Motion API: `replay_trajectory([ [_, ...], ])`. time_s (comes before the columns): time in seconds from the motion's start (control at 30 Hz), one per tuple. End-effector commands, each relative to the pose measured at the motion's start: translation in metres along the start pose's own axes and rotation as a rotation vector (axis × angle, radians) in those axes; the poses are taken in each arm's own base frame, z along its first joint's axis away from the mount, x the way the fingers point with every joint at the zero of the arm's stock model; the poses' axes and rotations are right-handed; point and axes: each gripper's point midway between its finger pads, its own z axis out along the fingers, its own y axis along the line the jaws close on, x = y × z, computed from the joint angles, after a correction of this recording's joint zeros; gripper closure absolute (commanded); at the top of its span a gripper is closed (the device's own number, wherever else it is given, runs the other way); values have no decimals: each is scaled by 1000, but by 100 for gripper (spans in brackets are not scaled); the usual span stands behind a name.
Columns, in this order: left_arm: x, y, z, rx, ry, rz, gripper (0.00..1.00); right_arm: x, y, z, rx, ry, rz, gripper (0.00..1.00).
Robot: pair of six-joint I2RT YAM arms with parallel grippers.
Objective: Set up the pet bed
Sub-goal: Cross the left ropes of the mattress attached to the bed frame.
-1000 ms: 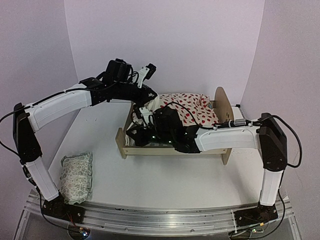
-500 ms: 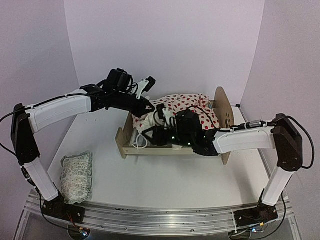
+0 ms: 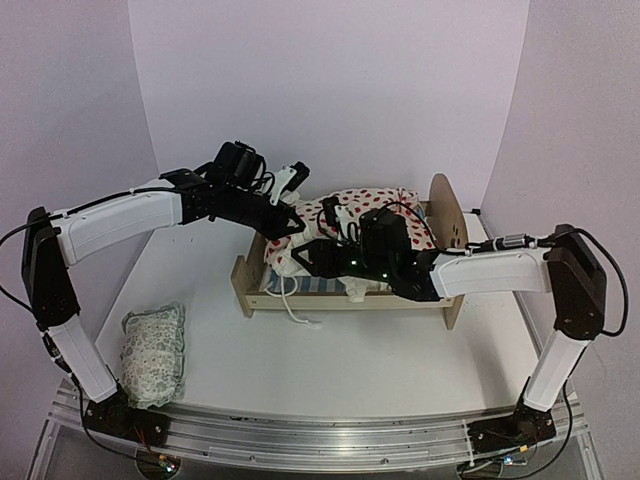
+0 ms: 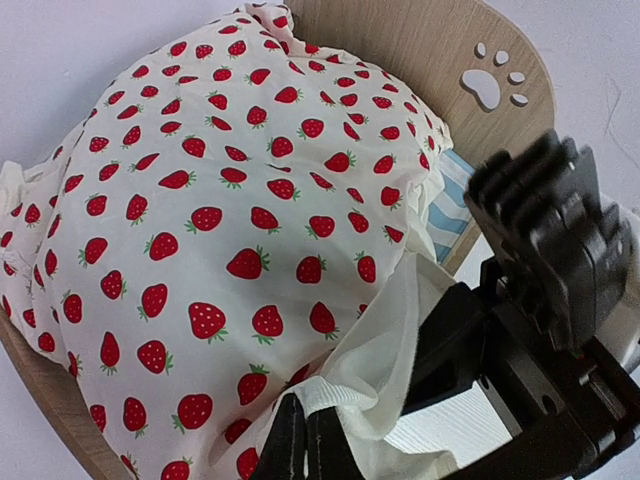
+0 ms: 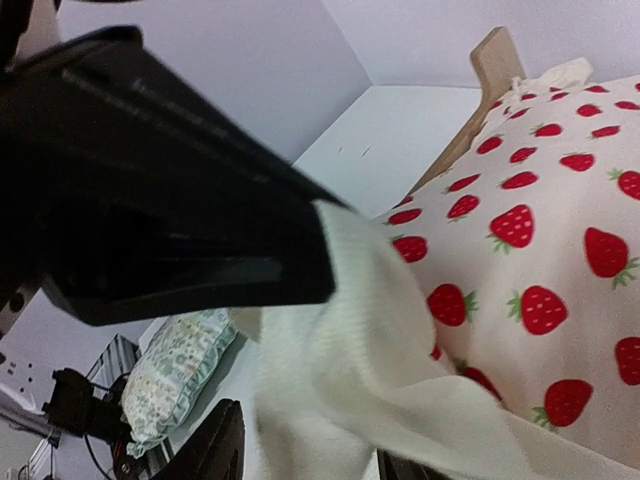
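The plywood pet bed point(image 3: 243, 283) stands mid-table, its paw-print headboard point(image 3: 445, 212) at the right. The striped mattress point(image 3: 312, 286) shows at the foot end. The cream strawberry blanket point(image 3: 375, 208) is heaped on the bed, one corner lifted. My left gripper point(image 3: 286, 226) is shut on that corner's white edge; in the left wrist view its closed fingertips point(image 4: 305, 432) pinch the blanket point(image 4: 220, 200), with the headboard point(image 4: 420, 45) and mattress point(image 4: 455, 200) behind. My right gripper point(image 3: 308, 254) hovers just below it. Its fingers point(image 5: 222, 440) stand apart with the blanket's hanging cloth point(image 5: 340, 340) between them.
The small green-patterned pillow point(image 3: 155, 352) lies on the table at the front left, and shows in the right wrist view point(image 5: 185, 365). A white cord point(image 3: 297, 308) from the blanket hangs over the bed's near rail. Lilac walls close the table at back and sides.
My right gripper has moved right. My left gripper has drawn the blanket corner down; the mattress now shows.
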Motion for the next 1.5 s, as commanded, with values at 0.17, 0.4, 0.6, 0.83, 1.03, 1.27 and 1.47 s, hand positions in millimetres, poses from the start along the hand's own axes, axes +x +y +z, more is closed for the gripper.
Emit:
replay_trajectory([
  [0.17, -19, -1, -11, -17, -42, 32, 100, 29, 52, -10, -135, 140, -167, 56],
  [0.4, -18, 2, -7, -29, -32, 30, 100, 66, 73, 13, -88, 256, -182, 52],
  [0.6, -19, 5, -6, -44, -24, 25, 100, 71, 50, 36, 137, 219, -170, 52],
  [0.83, -12, 20, -4, -122, -2, 21, 100, 83, 40, 47, 270, 183, -314, 53],
  [1.03, -25, 27, -8, -160, -37, 20, 100, 79, 12, 31, 392, 108, -318, 53],
  [1.27, -34, 24, -4, -135, -33, 57, 100, 67, -11, 35, 470, 37, -286, 53],
  [1.47, -32, 21, -4, -118, -33, 52, 100, 51, -15, 43, 471, -28, -261, 46],
])
